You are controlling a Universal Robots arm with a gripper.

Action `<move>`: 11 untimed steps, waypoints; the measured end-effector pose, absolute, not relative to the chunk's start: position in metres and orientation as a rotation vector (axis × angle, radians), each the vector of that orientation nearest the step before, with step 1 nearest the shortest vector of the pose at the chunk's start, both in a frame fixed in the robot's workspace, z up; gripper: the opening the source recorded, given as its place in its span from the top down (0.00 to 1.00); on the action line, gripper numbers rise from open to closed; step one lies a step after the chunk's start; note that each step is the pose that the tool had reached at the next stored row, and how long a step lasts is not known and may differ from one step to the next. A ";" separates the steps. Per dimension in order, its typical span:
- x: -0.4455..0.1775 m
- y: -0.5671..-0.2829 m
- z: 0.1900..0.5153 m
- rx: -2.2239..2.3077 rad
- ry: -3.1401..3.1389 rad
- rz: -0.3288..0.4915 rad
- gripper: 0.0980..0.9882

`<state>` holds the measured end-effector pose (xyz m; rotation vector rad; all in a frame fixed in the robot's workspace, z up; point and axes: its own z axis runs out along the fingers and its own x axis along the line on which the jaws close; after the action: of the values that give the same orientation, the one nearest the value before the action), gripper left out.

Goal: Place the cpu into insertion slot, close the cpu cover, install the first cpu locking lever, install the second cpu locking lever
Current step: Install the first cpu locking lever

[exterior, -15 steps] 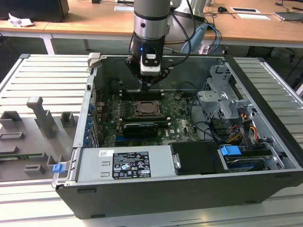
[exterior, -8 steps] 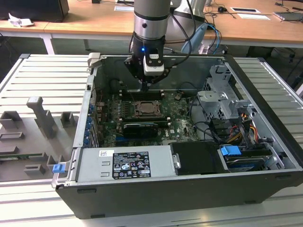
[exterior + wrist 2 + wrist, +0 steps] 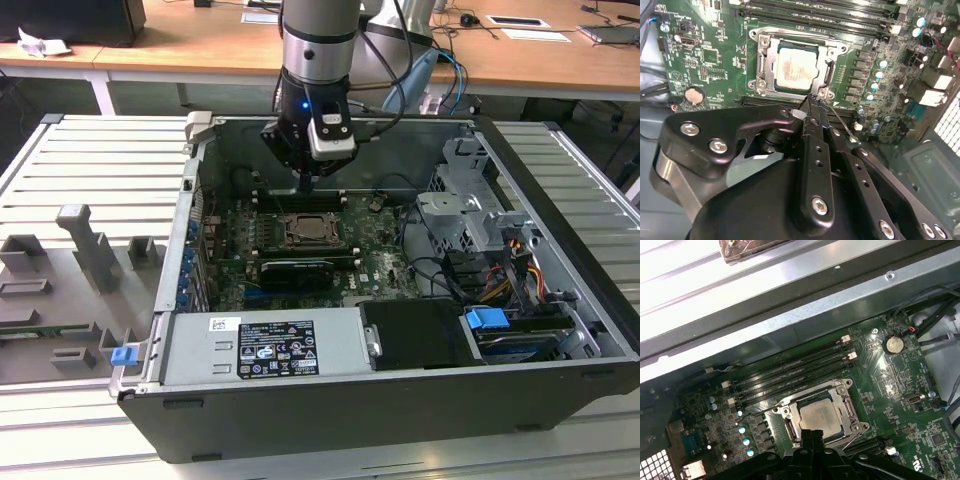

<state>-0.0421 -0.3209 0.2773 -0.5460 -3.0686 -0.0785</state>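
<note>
Inside the black computer box [image 3: 400,420], the gripper [image 3: 811,98] pinches its thin fingers together just beside the flat square cpu [image 3: 796,67] under its shiny cpu cover [image 3: 768,62].

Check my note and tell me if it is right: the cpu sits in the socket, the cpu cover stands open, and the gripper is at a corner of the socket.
One thing is wrong. The cpu cover does not stand open: in the second wrist view it lies flat, framing the cpu. The rest holds: the cpu sits in the socket, and the gripper is at one of its corners.
</note>
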 end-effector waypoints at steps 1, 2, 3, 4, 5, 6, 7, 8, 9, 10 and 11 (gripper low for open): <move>-0.042 -0.321 0.277 -0.524 -3.072 -0.078 0.99; -0.042 -0.321 0.277 -0.510 -3.074 -0.078 0.99; -0.042 -0.321 0.277 -0.496 -3.076 -0.078 0.99; -0.042 -0.321 0.277 -0.483 -3.078 -0.077 0.99; -0.042 -0.321 0.277 -0.466 -3.080 -0.077 0.99; -0.042 -0.321 0.277 -0.445 -3.083 -0.077 0.99; -0.042 -0.321 0.277 -0.428 -3.085 -0.076 0.99; -0.042 -0.321 0.277 -0.404 -3.088 -0.076 0.99; -0.042 -0.321 0.277 -0.378 -3.091 -0.075 0.99; -0.042 -0.321 0.277 -0.360 -3.093 -0.075 0.99; -0.042 -0.321 0.277 -0.334 -3.096 -0.074 0.99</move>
<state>-0.0421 -0.3209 0.2774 -0.3340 -3.0957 -0.0739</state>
